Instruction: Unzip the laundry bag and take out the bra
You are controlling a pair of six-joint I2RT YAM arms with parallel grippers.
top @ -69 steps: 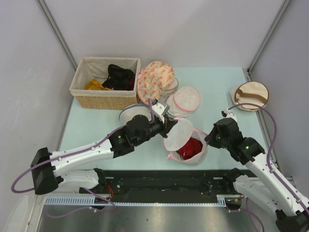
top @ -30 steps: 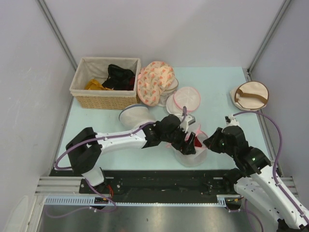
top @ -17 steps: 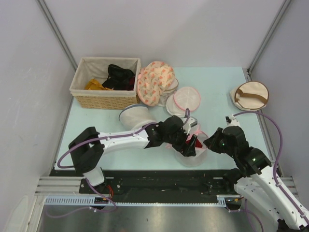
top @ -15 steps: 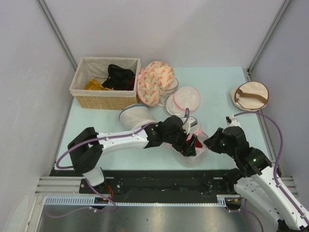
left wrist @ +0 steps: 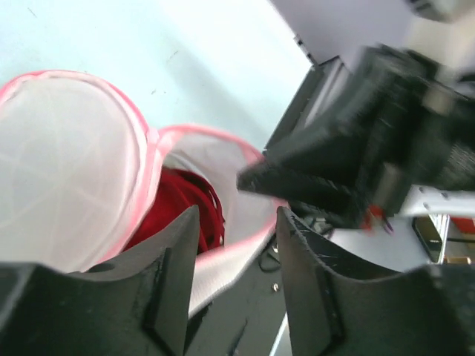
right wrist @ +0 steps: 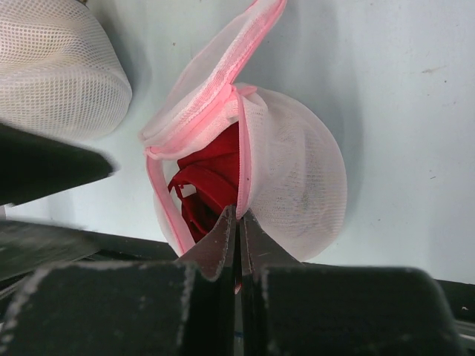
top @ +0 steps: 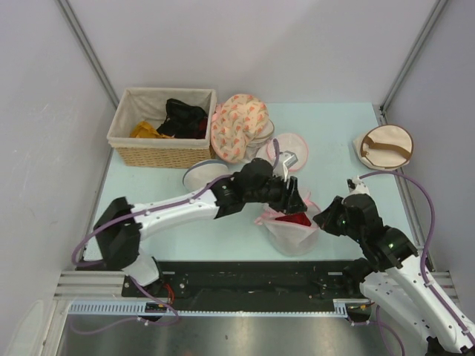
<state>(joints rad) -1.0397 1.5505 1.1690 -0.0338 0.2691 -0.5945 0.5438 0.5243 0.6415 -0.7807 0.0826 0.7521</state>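
Item: laundry bag (right wrist: pixel 297 185), unzipped, at six o'clock on the bench (top: pixel 334 141), bra (right wrist: pixel 211 178) inside. Right gripper (right wrist: pixel 237 222) clamps its edge. Left gripper (left wrist: pixel 237 222) half-spread, empty (apparently). Advice: reach deeper and bite red fabric, not mesh.

Table (top: pixel 334 133): pale blue-green top carrying all the items below
Far left: wicker basket (top: pixel 159 152), standing near the left edge
Far centre: peach floral bag (top: pixel 237 122), beside the basket
Right of it: flat round pouch with pink rim (top: pixel 295 145)
Centre: white mesh cylinder (top: pixel 199 176), just in front of the basket
Near edge: laundry bag (top: pixel 293 236), white mesh, pink zip band gaping open
Far right: round beige bag with brown strap (top: pixel 384 147), well apart from the rest
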